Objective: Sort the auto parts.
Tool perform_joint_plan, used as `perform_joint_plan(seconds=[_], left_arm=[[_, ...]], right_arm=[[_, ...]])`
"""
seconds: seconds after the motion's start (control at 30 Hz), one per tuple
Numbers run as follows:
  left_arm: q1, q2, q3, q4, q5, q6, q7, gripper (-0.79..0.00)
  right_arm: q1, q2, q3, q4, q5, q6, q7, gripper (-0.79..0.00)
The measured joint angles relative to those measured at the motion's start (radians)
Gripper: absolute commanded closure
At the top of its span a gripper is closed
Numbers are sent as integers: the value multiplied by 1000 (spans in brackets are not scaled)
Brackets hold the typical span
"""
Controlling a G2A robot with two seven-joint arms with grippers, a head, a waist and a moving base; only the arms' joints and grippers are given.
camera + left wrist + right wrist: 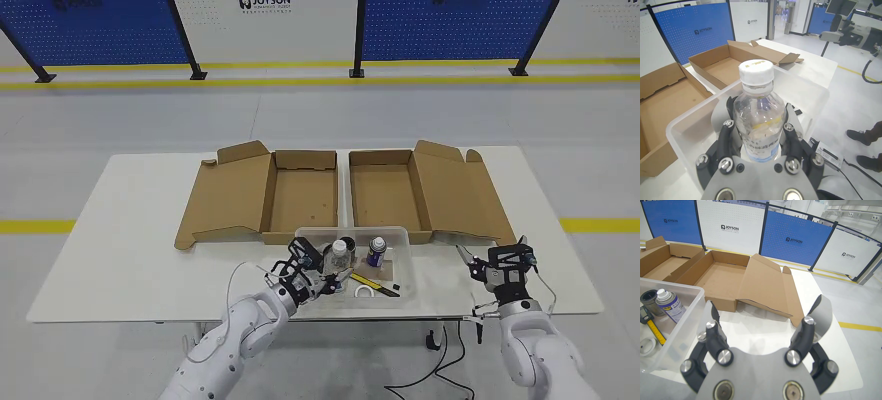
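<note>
The water bottle [757,117], clear with a white cap, is pinched around its body by the left pincer [760,108] — one finger pressed against each side, the cap standing clear above them. It is upright and sits within the clear bin [400,232], in the bin's 9 o'clock half as the top camera sees it (whether its base touches the bin floor cannot be told). At the bottle's 3 o'clock in the same bin stands a spray can [671,306] with a white nozzle cap, and a black cylinder [649,300] stands just beside the can. Toward the bin's 6 o'clock wall lie a yellow ruler [656,331] with a black head and, beside it, a white ring [646,346]. At the bin's 12 o'clock lie the left-hand box [300,200] and the right-hand box [385,195], both open cardboard, side by side, each lid folded flat outward, their near walls close to the bin's far wall. All of this rests on the white surface [130,240]. The right pincer [766,303] is at the bin's 3 o'clock, apart from it, above bare surface near the 6 o'clock edge — fingers spread wide.
</note>
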Motion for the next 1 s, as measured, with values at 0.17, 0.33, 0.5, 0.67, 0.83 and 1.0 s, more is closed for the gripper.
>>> perform_joint_plan(seconds=[0.17, 0.33, 0.5, 0.67, 0.83, 1.0], left_arm=[[-3, 3, -32, -39, -19, 1, 14, 0], [13, 12, -70, -107, -15, -29, 17, 0], [54, 24, -104, -184, -4, -79, 11, 0], [89, 32, -126, -230, -7, -125, -1, 0], [103, 38, -134, -238, 2, -153, -16, 0], [96, 37, -141, -228, -5, -129, -7, 0]], right_arm=[[0, 0, 0, 0, 0, 0, 0, -785], [0, 0, 0, 0, 0, 0, 0, -785], [0, 0, 0, 0, 0, 0, 0, -785], [0, 0, 0, 0, 0, 0, 0, -785], [0, 0, 0, 0, 0, 0, 0, -785], [0, 0, 0, 0, 0, 0, 0, -785]])
